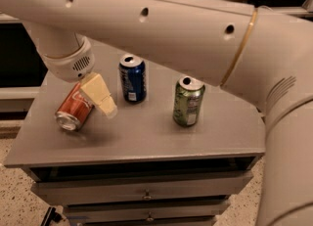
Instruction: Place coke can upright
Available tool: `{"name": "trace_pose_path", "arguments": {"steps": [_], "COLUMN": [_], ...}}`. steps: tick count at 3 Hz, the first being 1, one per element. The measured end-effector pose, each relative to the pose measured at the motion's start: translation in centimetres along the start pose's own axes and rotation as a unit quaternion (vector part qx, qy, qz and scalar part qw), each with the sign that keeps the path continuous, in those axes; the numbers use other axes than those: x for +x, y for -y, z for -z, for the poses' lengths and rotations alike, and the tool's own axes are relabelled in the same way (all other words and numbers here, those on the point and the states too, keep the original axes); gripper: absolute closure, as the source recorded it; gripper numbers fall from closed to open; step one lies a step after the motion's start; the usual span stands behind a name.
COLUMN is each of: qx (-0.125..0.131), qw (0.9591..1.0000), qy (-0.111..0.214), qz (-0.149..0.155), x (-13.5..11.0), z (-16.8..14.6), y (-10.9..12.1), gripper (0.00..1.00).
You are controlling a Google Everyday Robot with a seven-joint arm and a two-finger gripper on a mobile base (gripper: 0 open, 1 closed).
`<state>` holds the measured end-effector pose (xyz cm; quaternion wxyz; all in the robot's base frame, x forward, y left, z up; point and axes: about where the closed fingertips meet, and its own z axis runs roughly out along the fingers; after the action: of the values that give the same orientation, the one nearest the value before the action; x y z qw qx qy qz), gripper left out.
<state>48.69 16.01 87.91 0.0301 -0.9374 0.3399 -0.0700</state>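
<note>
Grey, flat top of a low cabinet (pixel 146 144), seen from above and in front, with stacked drawer fronts (pixel 146 196) beneath carrying small round knobs. Speckled light floor (pixel 14 205) at lower left; dark shelving and dim clutter behind the far edge. Across the upper part of the view, a thick cream-white robot arm (pixel 171 29) running from the right side to a ribbed wrist (pixel 68 61) over the left end of the top. On the surface, three drink cans: upright near the middle, a blue can (pixel 132 78) with its opened end up; right of it and well apart, also upright, a green can (pixel 188 101); at the left, on its side, the coke can (pixel 73 110), red with white script, silver end turned toward the front-left edge, body angled back toward the blue can. Below the wrist, the gripper (pixel 99 95), pale yellow, pointing down and to the right, overlapping the upper right flank of the coke can and ending just beside it, between that can and the blue one. Spread wide, not pinching the can; cannot tell whether actually touching it.
</note>
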Motion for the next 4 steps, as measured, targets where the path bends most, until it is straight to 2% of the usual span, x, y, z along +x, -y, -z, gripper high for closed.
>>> {"name": "trace_pose_path", "arguments": {"steps": [1, 2, 4], "qx": [-0.013, -0.023, -0.028], "qw": [0.9996, 0.999, 0.9988], "qy": [-0.001, -0.001, -0.006], "qz": [0.025, 0.038, 0.041], "x": [-0.26, -0.12, 0.18], "z": [-0.79, -1.36, -1.69], "y": [0.18, 0.45, 0.49], "gripper": [0.0, 0.0, 0.0]}}
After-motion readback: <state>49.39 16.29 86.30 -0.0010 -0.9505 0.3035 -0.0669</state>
